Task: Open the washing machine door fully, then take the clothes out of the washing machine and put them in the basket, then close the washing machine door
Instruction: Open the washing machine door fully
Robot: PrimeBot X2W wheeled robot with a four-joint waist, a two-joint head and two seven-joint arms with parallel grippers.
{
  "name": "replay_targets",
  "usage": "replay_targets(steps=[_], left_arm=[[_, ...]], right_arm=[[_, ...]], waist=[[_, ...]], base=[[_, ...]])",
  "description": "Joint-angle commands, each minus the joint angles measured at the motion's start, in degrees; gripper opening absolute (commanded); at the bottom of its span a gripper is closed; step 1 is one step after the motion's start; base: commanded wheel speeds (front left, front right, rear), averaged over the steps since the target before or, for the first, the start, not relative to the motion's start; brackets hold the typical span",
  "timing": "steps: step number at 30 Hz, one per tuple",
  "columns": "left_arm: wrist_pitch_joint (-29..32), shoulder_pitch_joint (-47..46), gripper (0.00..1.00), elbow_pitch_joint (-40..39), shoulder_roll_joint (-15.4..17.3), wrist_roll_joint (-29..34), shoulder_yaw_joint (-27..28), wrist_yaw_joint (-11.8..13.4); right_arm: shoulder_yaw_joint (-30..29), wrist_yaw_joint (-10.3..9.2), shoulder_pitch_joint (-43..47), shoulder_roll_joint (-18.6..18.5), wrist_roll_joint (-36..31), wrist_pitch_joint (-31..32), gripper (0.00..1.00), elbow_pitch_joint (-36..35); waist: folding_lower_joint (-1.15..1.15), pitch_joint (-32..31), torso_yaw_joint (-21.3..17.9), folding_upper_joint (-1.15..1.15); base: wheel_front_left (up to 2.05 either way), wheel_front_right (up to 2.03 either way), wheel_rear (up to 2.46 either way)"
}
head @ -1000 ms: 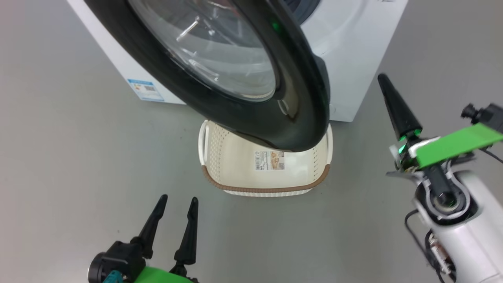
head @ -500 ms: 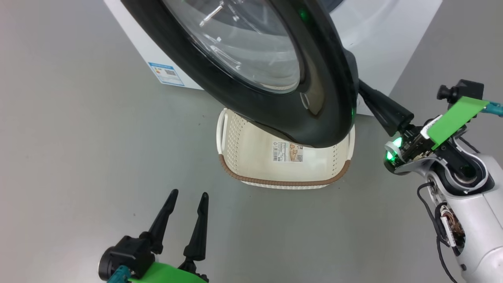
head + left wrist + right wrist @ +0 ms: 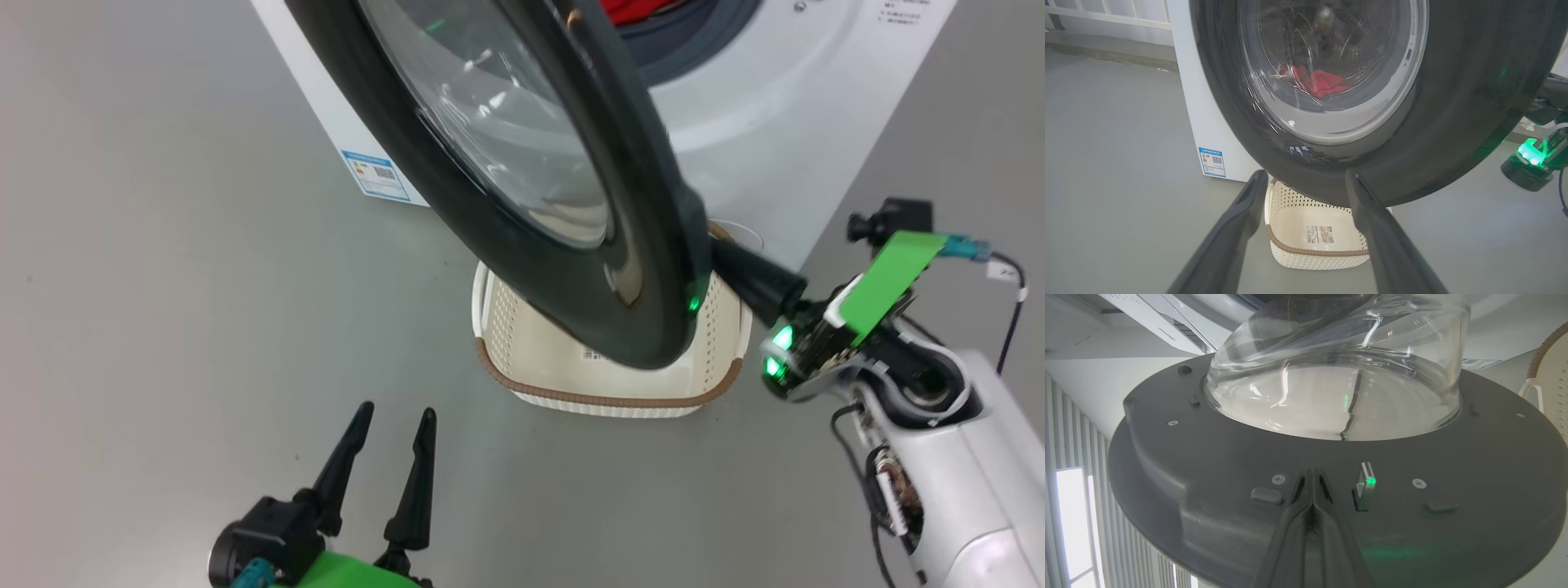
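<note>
The washing machine door (image 3: 522, 269), black-rimmed with a clear glass bowl, stands partly open above the cream basket (image 3: 620, 398). The white washing machine (image 3: 775, 106) is behind it, and the red clothes (image 3: 629, 10) show in its drum. My right gripper (image 3: 727, 260) is shut, its tips hidden behind the door's edge. In the right wrist view my right gripper (image 3: 1312, 473) presses its shut tips on the door's dark grey inner face (image 3: 1208, 465), beside the latch (image 3: 1365, 484). My left gripper (image 3: 390, 418) is open and holds nothing, well above the floor before the basket. Through the door glass the clothes (image 3: 1323, 83) show over the basket (image 3: 1314, 249).
Grey floor (image 3: 163, 286) lies to the left of the machine and the basket. A blue label (image 3: 375, 174) marks the machine's lower corner. The basket sits directly under the door's lower rim. White railings (image 3: 1106, 14) stand behind the machine.
My right gripper has gone from the open floor in behind the door's edge, onto its inner face. The door has swung wider, showing the red clothes. The head camera has shifted. The left gripper stays put.
</note>
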Motion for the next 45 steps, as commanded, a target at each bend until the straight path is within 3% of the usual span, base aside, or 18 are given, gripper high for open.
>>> replay_targets(steps=[1, 16, 26, 45], left_arm=[[-0.52, 0.92, 1.0, -1.06, 0.62, 0.05, 1.75, 0.37], [-0.52, 3.92, 1.0, -0.99, 0.62, 0.1, 2.41, 0.77], [-0.52, 5.01, 1.0, -1.59, 0.62, 0.11, 3.77, 1.13], [-0.52, 5.69, 1.0, -3.58, 0.62, -0.49, 5.79, 2.51]], right_arm=[[1.67, 0.44, 1.14, 1.72, -1.39, 0.86, 0.0, -1.16], [5.49, 0.44, 5.31, 4.04, -3.47, 2.82, 0.0, -1.85], [11.66, 0.44, 6.68, 4.18, -0.29, 0.43, 0.0, -4.08], [24.08, 0.44, 3.06, 4.19, 6.07, -6.05, 0.0, -5.33]], waist=[[0.0, -1.44, 1.24, 0.0], [0.0, -5.33, 7.76, 0.0], [0.0, -6.9, 11.8, 0.0], [0.0, -6.56, 12.4, 0.0]], base=[[0.0, 0.0, 0.0], [0.0, 0.0, 0.0], [0.0, 0.0, 0.0], [0.0, 0.0, 0.0]])
